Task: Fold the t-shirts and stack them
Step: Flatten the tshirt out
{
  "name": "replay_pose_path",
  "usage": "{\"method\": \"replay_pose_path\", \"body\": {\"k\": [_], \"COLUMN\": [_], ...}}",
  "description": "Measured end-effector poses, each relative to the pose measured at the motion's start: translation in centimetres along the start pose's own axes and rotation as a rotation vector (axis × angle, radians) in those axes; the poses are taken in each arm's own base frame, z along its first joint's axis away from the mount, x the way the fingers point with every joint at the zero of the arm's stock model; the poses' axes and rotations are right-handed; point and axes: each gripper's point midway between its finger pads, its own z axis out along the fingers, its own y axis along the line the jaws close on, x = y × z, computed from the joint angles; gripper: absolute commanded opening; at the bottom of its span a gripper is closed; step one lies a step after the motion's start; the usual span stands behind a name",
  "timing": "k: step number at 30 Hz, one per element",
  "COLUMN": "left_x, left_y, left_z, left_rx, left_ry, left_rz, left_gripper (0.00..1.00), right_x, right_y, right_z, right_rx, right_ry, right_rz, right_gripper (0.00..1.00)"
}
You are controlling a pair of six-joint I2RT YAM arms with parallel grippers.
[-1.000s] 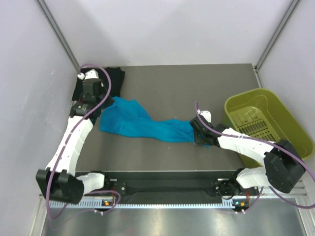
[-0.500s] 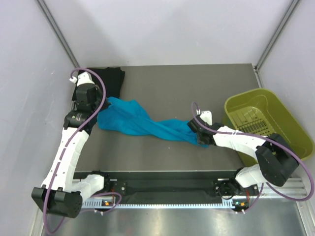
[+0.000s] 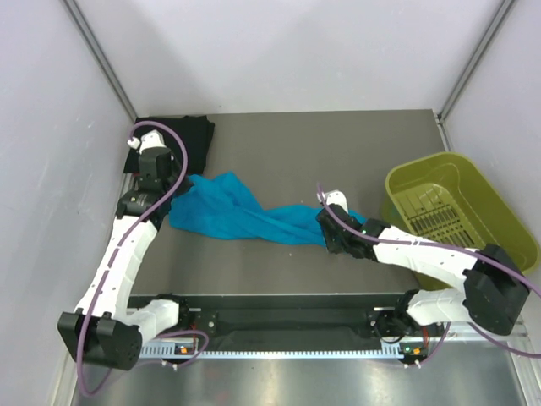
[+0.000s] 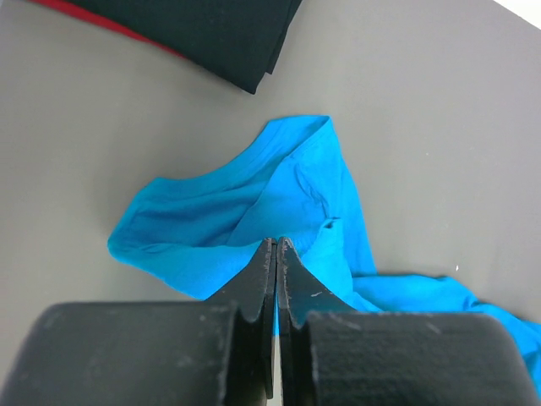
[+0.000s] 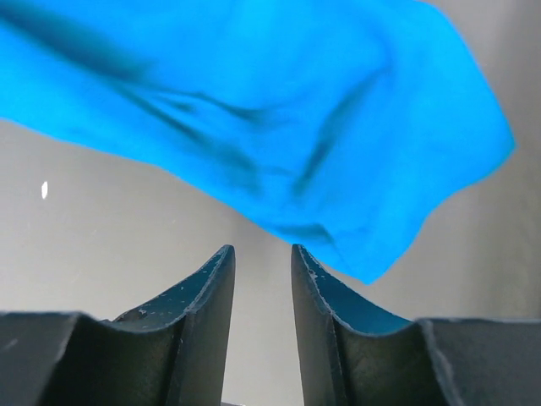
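The teal-blue t-shirt (image 3: 237,211) lies crumpled and stretched across the middle of the table. My left gripper (image 3: 172,188) is at its left end, jaws shut, and in the left wrist view (image 4: 275,243) a fold of the blue cloth (image 4: 254,194) runs up into the fingertips. My right gripper (image 3: 328,227) is low at the shirt's right end. Its jaws (image 5: 262,249) stand apart over bare table, with the cloth's edge (image 5: 338,228) just ahead of them. A folded black t-shirt (image 3: 182,135) lies at the back left, a red one (image 4: 110,21) showing beneath it.
A yellow-green plastic bin (image 3: 456,211) stands at the right edge of the table, close behind my right arm. White walls close in the left, back and right sides.
My right gripper has closed a little and shifted slightly near the shirt's right end. My left gripper moved slightly, dragging the shirt's left end with it.
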Motion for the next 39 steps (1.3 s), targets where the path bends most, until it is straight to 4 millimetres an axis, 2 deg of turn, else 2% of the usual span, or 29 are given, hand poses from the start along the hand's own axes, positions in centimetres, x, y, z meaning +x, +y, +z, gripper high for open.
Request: {"method": "replay_pose_path", "body": {"k": [5,11,15,19,22,26,31,39], "left_x": [0.3,0.0,-1.5,-2.5,-2.6,-2.4,-2.7,-3.1], "left_y": [-0.1,0.3,1.3,3.2,4.9,6.4,6.7,7.2], "left_z": [1.0,2.4,3.2,4.1,5.1,5.9,6.1,7.0], "left_rx": [0.000,-0.023,-0.051,-0.083,-0.114,-0.142,-0.141,-0.165], "left_ry": [0.018,0.030,0.013,0.014,0.031,0.054,0.047,0.040], "left_rz": [-0.014,-0.030,-0.059,-0.114,-0.159,-0.191,-0.199,-0.180], "left_gripper": [0.00,0.00,0.00,0.00,0.00,0.00,0.00,0.00], "right_x": [0.6,1.7,2.1,0.9,0.3,0.7,1.4,2.1], "right_y": [1.1,0.9,0.9,1.3,1.5,1.4,1.6,2.6], "right_z": [0.5,1.9,2.6,2.8,3.0,3.4,3.7,3.6], "right_rx": [-0.052,-0.034,-0.020,-0.016,-0.014,-0.005,-0.025,-0.075], "right_ry": [0.019,0.075,0.118,0.116,0.109,0.127,0.158,0.176], "right_rz": [-0.082,-0.195,-0.254,-0.288,-0.305,-0.333,-0.359,-0.386], "right_gripper": [0.29,0.28,0.29,0.32,0.33,0.33,0.30,0.30]}}
